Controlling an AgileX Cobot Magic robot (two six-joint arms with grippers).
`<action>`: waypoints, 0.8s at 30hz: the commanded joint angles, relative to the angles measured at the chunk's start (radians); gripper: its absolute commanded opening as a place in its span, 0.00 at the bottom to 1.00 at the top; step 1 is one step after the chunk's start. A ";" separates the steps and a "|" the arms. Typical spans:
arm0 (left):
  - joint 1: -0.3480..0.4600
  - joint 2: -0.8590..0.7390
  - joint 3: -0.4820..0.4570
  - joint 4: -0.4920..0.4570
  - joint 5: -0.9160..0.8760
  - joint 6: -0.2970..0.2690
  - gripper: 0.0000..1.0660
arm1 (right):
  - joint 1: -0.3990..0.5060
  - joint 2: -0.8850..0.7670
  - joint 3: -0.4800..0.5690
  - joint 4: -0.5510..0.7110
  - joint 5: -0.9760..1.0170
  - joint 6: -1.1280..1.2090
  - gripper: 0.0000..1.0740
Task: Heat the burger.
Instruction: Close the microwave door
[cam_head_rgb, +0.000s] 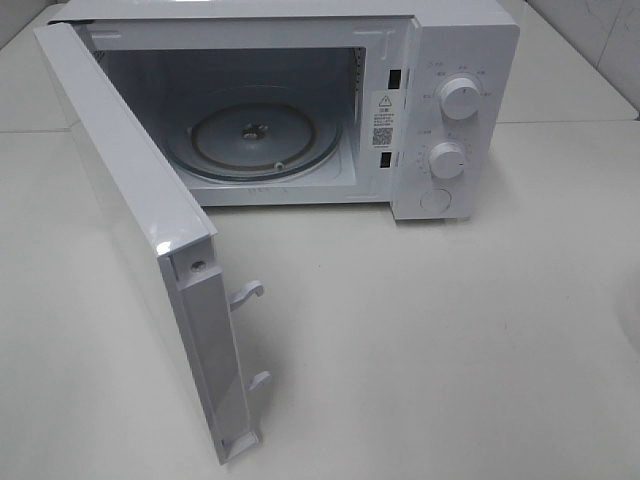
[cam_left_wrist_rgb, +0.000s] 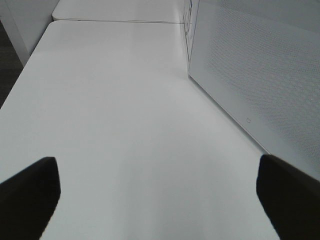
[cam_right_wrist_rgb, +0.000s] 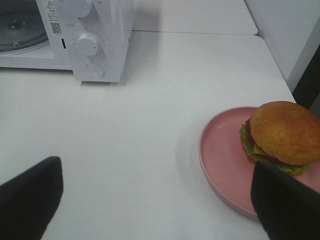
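In the right wrist view, the right gripper has its two dark fingers spread wide with nothing between them, bare white table showing in the gap. Just beyond its far-side finger, at about four o'clock in that picture, sits a pink plate, and the burger rests on it toward the plate's outer edge: a tan-brown bun on top, green lettuce, a yellow slice and a dark red layer showing underneath. The finger overlaps the plate's near rim in the picture; whether it touches the plate cannot be told.

The left gripper is likewise wide open and holds nothing, hovering over bare table beside the perforated outer face of the microwave door.

In the high view, neither gripper nor the burger shows. The door stands swung open toward seven o'clock, its two latch hooks sticking out from the inner edge. Farther back, at twelve o'clock, the white microwave has its cavity exposed, with the glass turntable bare inside. Two round knobs and a round button sit on the panel at about one o'clock.
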 joint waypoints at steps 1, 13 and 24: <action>0.002 -0.006 0.003 -0.001 -0.015 -0.005 0.94 | -0.003 -0.029 0.000 0.003 -0.004 -0.003 0.94; 0.002 -0.006 0.003 -0.001 -0.015 -0.005 0.94 | -0.095 -0.029 0.000 0.034 -0.004 -0.044 0.94; 0.002 -0.006 0.003 -0.001 -0.015 -0.005 0.94 | -0.095 -0.029 0.000 0.036 -0.004 -0.047 0.75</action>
